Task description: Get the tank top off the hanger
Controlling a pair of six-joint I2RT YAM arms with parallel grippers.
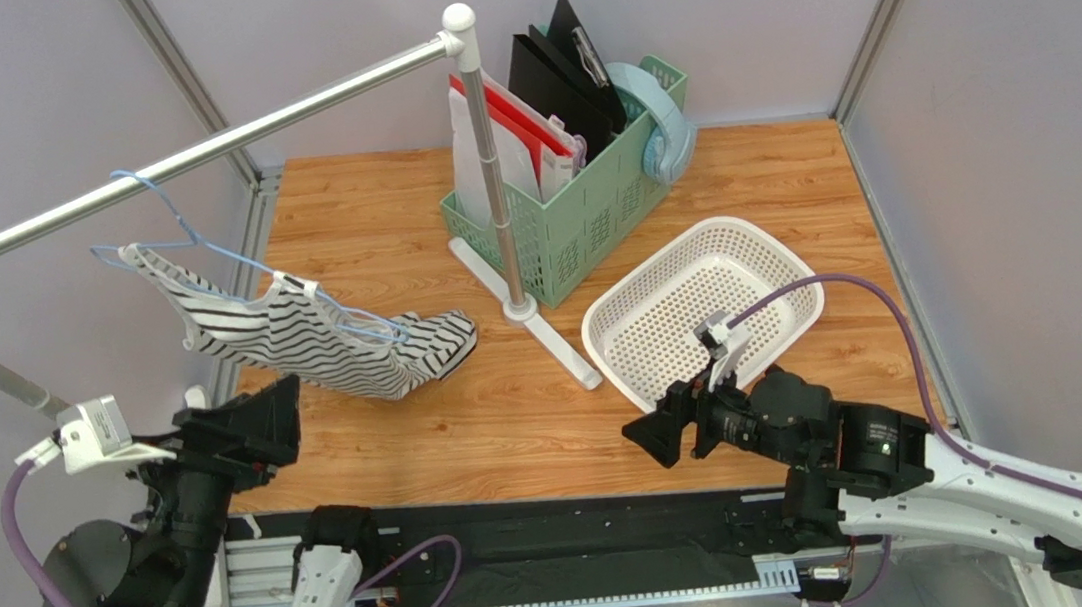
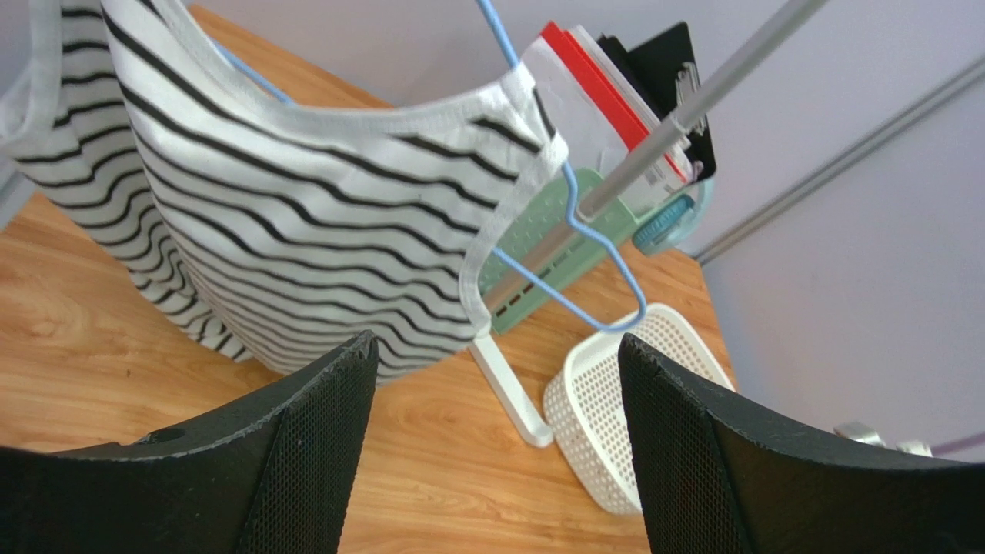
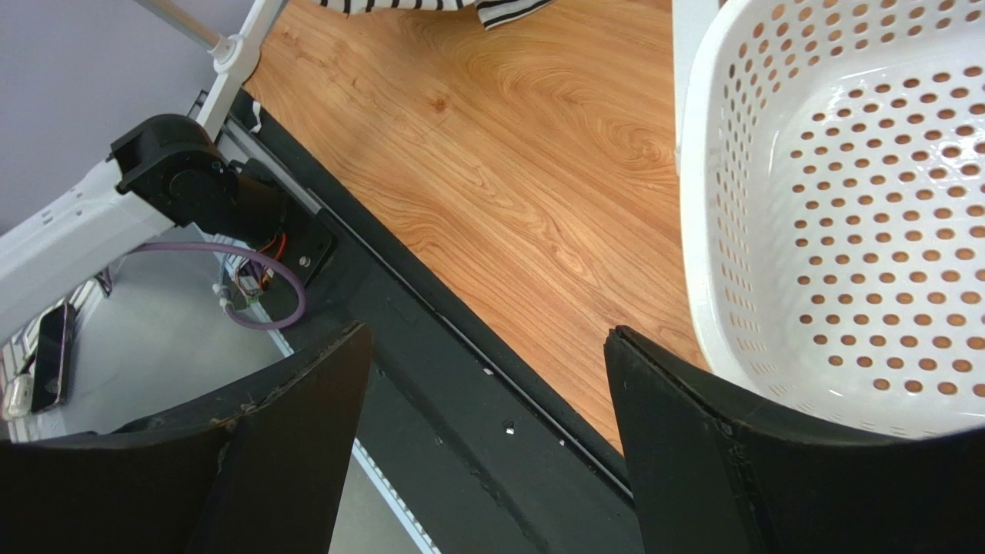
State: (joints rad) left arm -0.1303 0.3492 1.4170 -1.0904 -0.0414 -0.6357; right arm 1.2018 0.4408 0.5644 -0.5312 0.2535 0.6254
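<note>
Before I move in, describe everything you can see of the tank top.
The tank top is soft knit-looking fabric, narrow black-and-white stripes with white-edged straps. Threaded on the light-blue hanger, it hangs slanted from the silver rail, hem sagging toward the wooden table; contact there is unclear. The open left gripper sits just below, not touching.

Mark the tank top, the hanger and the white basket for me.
tank top (image 1: 309,336), top external view, striped body.
hanger (image 2: 570,196), left wrist view, blue wire below the strap.
white basket (image 3: 691,173), right wrist view, left rim.
</note>
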